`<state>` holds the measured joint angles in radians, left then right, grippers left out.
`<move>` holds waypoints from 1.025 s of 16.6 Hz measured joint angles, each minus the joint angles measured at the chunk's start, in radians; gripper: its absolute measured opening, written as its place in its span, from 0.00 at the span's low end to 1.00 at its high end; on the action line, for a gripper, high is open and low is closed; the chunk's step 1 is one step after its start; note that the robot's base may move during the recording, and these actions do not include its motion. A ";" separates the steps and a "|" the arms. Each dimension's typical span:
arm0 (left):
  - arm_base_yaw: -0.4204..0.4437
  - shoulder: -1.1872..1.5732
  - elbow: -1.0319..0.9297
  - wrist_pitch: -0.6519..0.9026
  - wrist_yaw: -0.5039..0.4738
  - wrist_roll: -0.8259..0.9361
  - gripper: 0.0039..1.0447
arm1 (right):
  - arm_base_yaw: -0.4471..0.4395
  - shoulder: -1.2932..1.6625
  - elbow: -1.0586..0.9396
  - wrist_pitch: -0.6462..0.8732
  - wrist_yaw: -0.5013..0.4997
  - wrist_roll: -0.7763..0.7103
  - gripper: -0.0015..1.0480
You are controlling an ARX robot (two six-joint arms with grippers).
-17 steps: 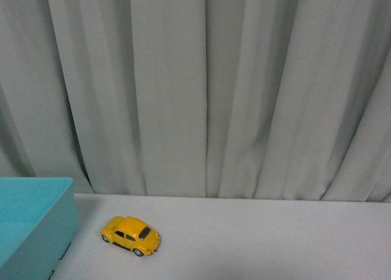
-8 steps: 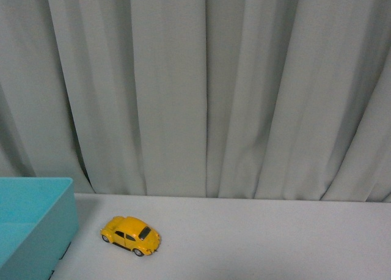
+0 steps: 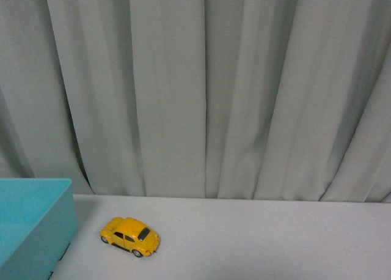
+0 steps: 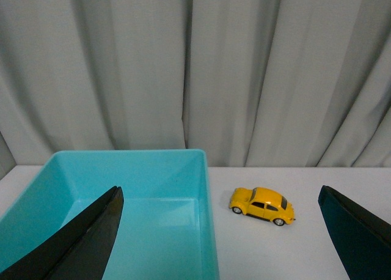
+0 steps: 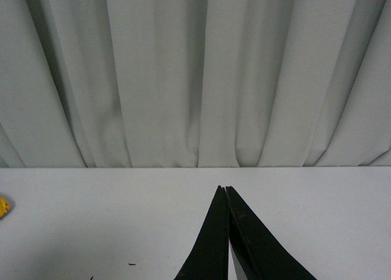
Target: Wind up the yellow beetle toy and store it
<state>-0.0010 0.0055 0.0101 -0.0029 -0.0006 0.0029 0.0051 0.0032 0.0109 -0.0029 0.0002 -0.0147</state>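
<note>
The yellow beetle toy [image 3: 129, 236] stands on its wheels on the white table, close to the right side of a teal box [image 3: 36, 231]. In the left wrist view the toy [image 4: 263, 205] lies beyond my left gripper [image 4: 220, 193], which is open wide and empty, one dark finger [image 4: 85, 243] over the box and the other at the far side. My right gripper [image 5: 223, 189] is shut with nothing in it, over bare table. Only a yellow sliver of the toy [image 5: 3, 207] shows at that view's edge. Neither gripper appears in the front view.
The teal box [image 4: 206, 188] is open-topped, and what shows of its inside is bare. A grey curtain [image 3: 208, 90] hangs along the table's far edge. White tabletop [image 3: 275, 237] stretches to the right of the toy.
</note>
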 joint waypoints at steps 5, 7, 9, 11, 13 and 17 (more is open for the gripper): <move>0.000 0.000 0.000 0.000 0.000 0.000 0.94 | 0.000 -0.001 0.000 -0.001 0.000 0.000 0.20; 0.000 0.000 0.000 0.000 0.000 0.000 0.94 | 0.000 -0.001 0.000 -0.001 0.000 0.000 0.49; 0.000 0.000 0.000 0.000 0.000 0.000 0.94 | 0.000 -0.001 0.000 -0.001 0.000 0.000 0.73; 0.000 0.000 0.000 0.000 0.000 0.000 0.94 | 0.000 -0.001 0.000 -0.001 0.000 0.000 0.90; 0.000 0.000 0.000 0.000 0.000 0.000 0.94 | 0.000 -0.001 0.000 -0.001 0.000 0.000 0.93; -0.030 0.087 0.075 -0.211 -0.055 -0.106 0.94 | 0.000 -0.001 0.000 -0.001 0.001 0.000 0.94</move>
<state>-0.0311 0.0921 0.0853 -0.2134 -0.0555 -0.1032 0.0051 0.0025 0.0109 -0.0040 0.0013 -0.0143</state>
